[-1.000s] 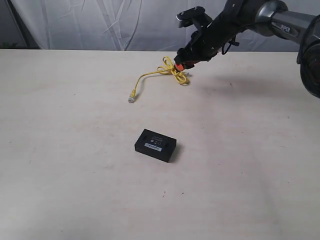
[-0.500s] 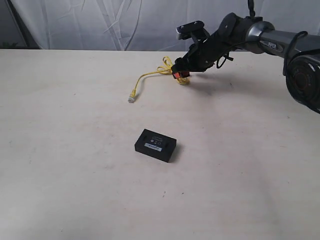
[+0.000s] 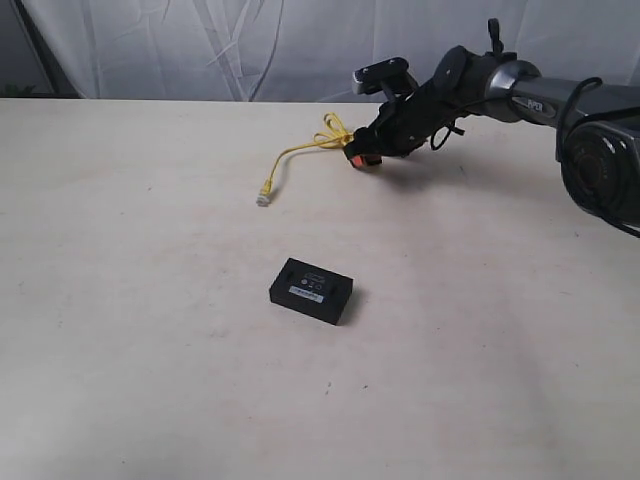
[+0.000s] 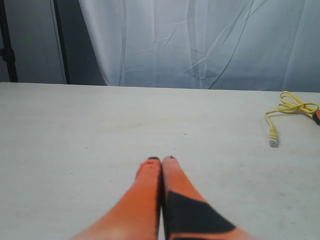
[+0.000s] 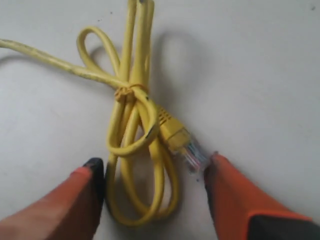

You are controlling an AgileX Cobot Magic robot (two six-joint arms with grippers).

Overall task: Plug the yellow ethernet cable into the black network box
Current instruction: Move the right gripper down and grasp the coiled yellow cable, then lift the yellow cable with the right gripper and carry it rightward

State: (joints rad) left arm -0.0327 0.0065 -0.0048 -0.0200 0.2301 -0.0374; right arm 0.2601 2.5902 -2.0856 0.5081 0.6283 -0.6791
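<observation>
The yellow ethernet cable (image 3: 300, 148) lies at the far middle of the table. Its tied looped bundle (image 5: 131, 107) is under my right gripper (image 3: 362, 157), and the free end with a whitish plug (image 3: 264, 197) trails toward the front left. My right gripper (image 5: 153, 167) is open and low over the table. Its orange fingers straddle the bundle's loops and the clear plug (image 5: 192, 152), which lies just beside one fingertip (image 5: 216, 167). The black network box (image 3: 312, 291) sits flat at mid-table, well apart. My left gripper (image 4: 161, 160) is shut and empty above bare table, far from the cable (image 4: 290, 106).
A white curtain (image 3: 250, 45) hangs behind the table's far edge. The pale tabletop (image 3: 150, 350) surrounds the box on all sides. My right arm (image 3: 500, 75) reaches in from the far right.
My right arm has dropped from above the bundle down to table level, so the fingers now sit around the loops. The cable and box have not moved.
</observation>
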